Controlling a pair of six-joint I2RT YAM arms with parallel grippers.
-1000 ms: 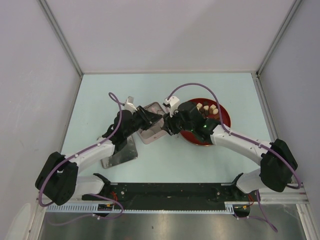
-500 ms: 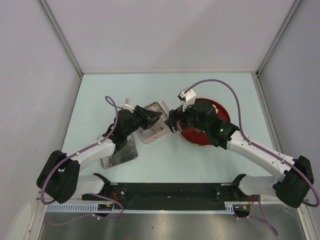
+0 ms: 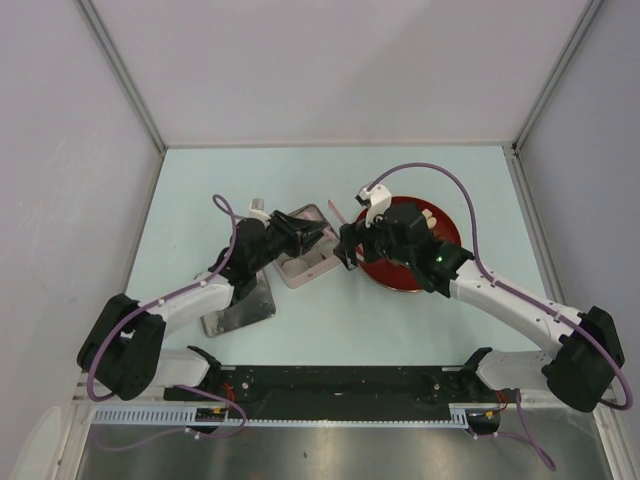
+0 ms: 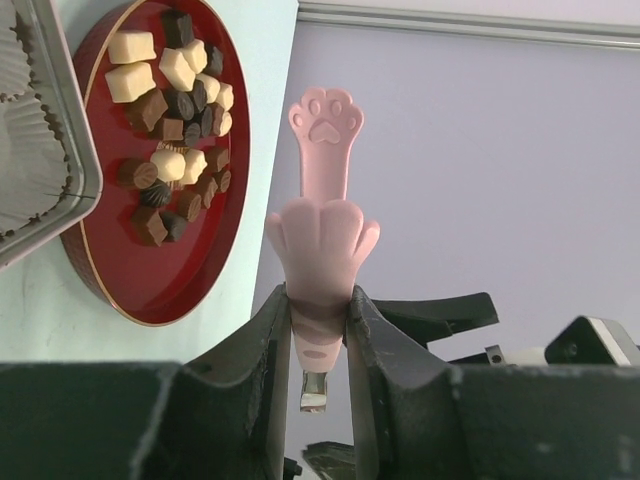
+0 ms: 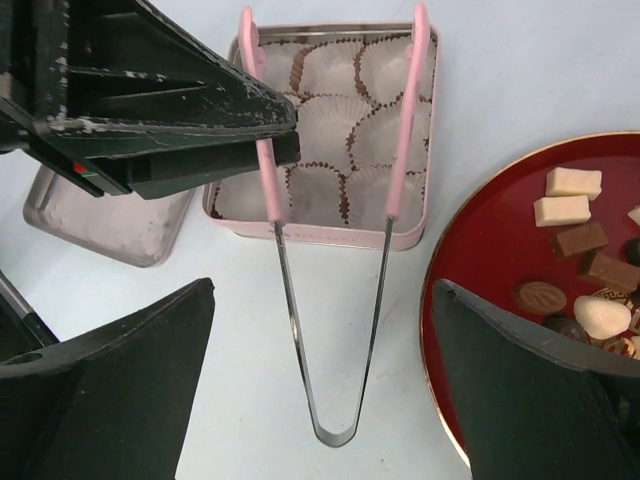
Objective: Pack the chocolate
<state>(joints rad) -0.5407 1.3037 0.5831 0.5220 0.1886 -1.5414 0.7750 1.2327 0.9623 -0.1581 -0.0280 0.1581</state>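
Pack-the-chocolate job, seen from above and from both wrists: the left fingers (image 3: 312,236), partly closed, clamp the pink sleeve of a pair of metal tongs with pink cat-paw tips (image 4: 322,235) and hold it off the pale blue-green surface (image 3: 200,200). In the right wrist view the 2 pink arms of the tongs cross over a square pinkish metal tin (image 5: 320,235) lined with white fluted paper cups (image 5: 330,110), and the bare steel bend points toward the camera. The right fingers (image 3: 346,247) stand spread wide on either side of that bend with nothing between them, hovering between the tin and a round red plate (image 4: 170,290). The small chocolate chunks (image 4: 170,130), dark brown, reddish-brown and cream-white, lie heaped together on the red plate, which sits on the surface just beside the tin on its right. A flat silver tin lid (image 3: 240,310) rests on the surface to the left of the tin, under the left arm. Whether any paper cup already holds a piece cannot be told from these views.
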